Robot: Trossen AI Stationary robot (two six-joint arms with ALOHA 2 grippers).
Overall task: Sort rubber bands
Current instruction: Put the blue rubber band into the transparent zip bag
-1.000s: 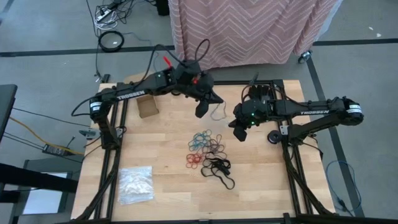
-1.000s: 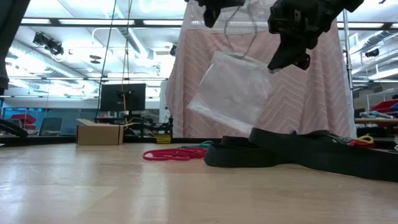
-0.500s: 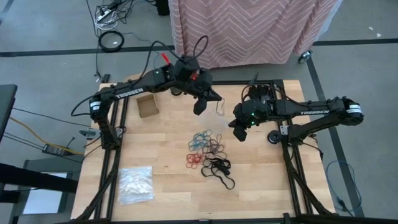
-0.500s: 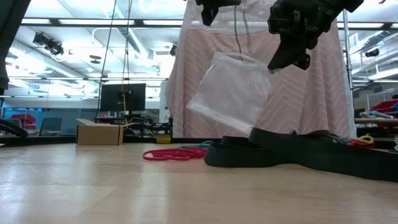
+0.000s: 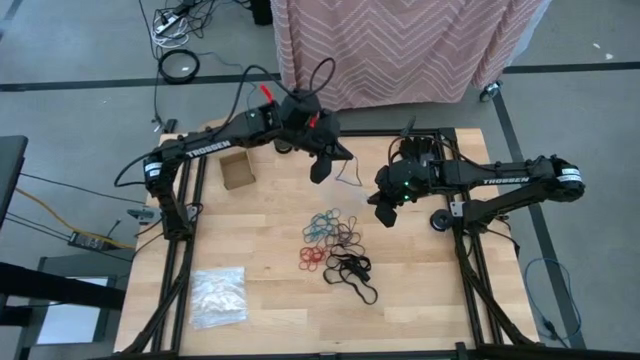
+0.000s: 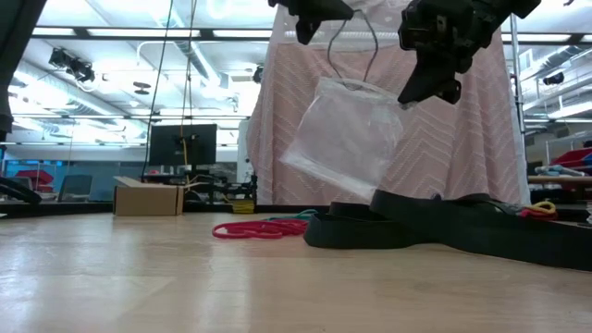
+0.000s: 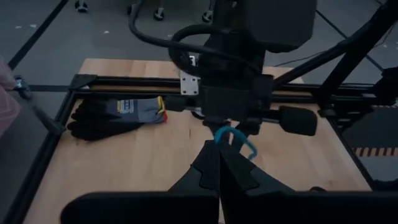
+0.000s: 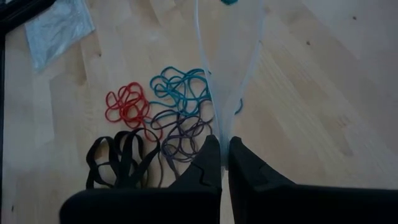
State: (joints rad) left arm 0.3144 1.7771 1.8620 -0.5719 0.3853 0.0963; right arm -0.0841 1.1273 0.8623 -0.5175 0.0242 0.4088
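Moved back a little, the left claw (image 5: 320, 170) pinches a blue band (image 7: 235, 137); right claw (image 5: 384, 212) clamps the clear bag (image 6: 344, 134) beside it.

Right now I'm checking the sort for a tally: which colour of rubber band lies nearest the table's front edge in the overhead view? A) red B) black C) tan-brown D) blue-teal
B: in the high view the black rubber bands lie lowest in the pile, below the red bands and the blue-teal bands.
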